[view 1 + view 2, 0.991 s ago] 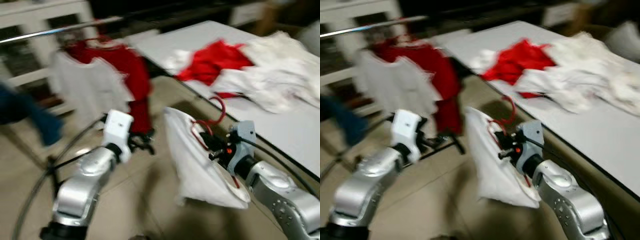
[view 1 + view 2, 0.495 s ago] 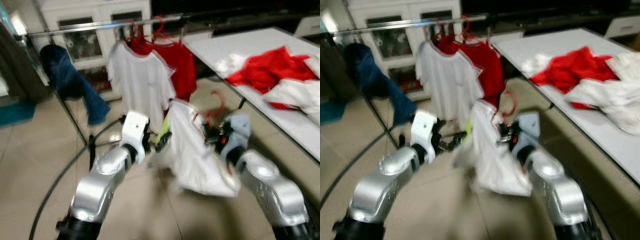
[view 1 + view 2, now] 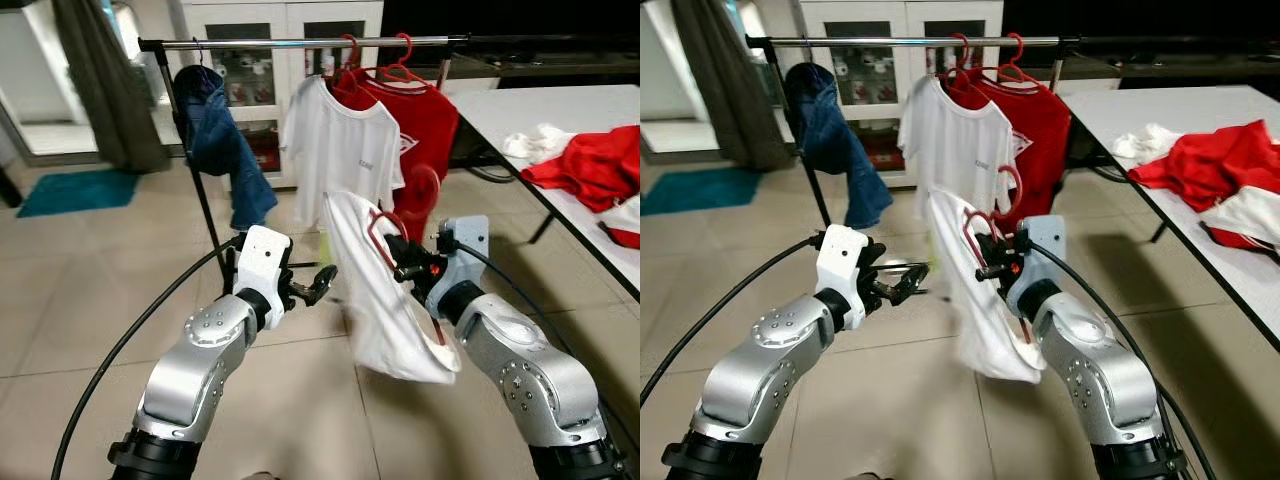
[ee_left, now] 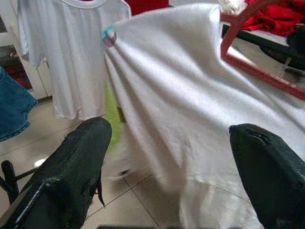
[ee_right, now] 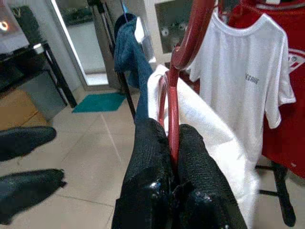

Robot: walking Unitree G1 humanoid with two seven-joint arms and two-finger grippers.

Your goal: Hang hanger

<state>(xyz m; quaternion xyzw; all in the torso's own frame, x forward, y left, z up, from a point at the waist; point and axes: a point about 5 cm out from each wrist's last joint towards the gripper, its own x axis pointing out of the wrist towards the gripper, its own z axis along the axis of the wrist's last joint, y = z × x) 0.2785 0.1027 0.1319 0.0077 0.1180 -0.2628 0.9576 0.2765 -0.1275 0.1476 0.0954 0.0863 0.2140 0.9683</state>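
Right gripper (image 3: 992, 262) clamps our red hanger (image 3: 985, 222), white shirt (image 3: 975, 300) draped on it, short of the rail (image 3: 910, 42); carry step, we judge: next, raise and hook; left gripper (image 3: 902, 285) open, empty.

Two silver arms with rounded, screw-dotted shells and black collars. Each wrist carries a white block, ahead of textured black fingers (image 4: 76, 167). A black cable (image 3: 120, 340) loops along the left arm.

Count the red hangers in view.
3. Two hang on the rail, one in the white shirt, one in the red shirt; a third hanger is in the right gripper. More may be hidden.
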